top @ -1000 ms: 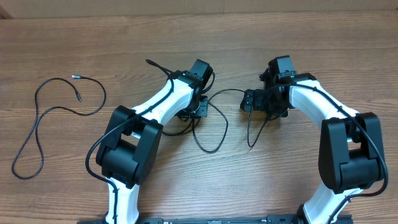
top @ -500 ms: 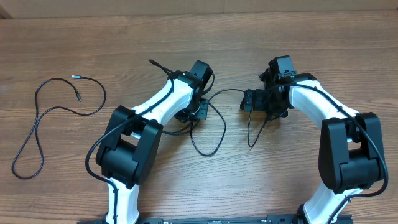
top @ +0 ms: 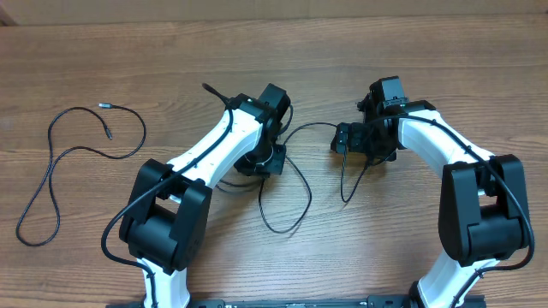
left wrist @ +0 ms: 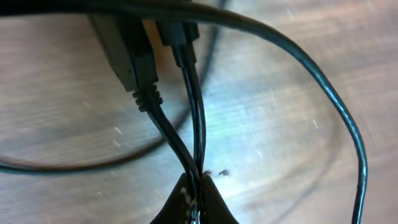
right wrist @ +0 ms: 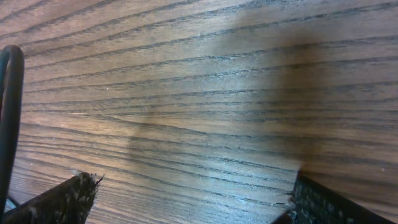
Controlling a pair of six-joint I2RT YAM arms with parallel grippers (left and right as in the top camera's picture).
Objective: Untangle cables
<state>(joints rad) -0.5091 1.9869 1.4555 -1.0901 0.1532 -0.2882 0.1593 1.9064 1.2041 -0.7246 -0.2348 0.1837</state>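
A tangled black cable (top: 306,175) lies between my two arms, with a loop hanging toward the table's front. My left gripper (top: 271,159) is shut on two of its strands (left wrist: 198,143), and two dark plugs (left wrist: 134,59) show just beyond the jaws (left wrist: 196,198). My right gripper (top: 341,139) is open and low over the wood, at the cable's right end. In the right wrist view only bare wood lies between its fingertips (right wrist: 193,199), and a black strand (right wrist: 9,118) runs along the left edge. A separate black cable (top: 51,162) lies loose at the far left.
A cable end (top: 210,88) sticks out behind the left arm. The wooden table (top: 402,248) stretches all round. The arms' own thicker wires run along their white links.
My left gripper has pulled toward the front with the strands. The hanging loop has shifted forward and left. The right arm and the far-left cable have not moved.
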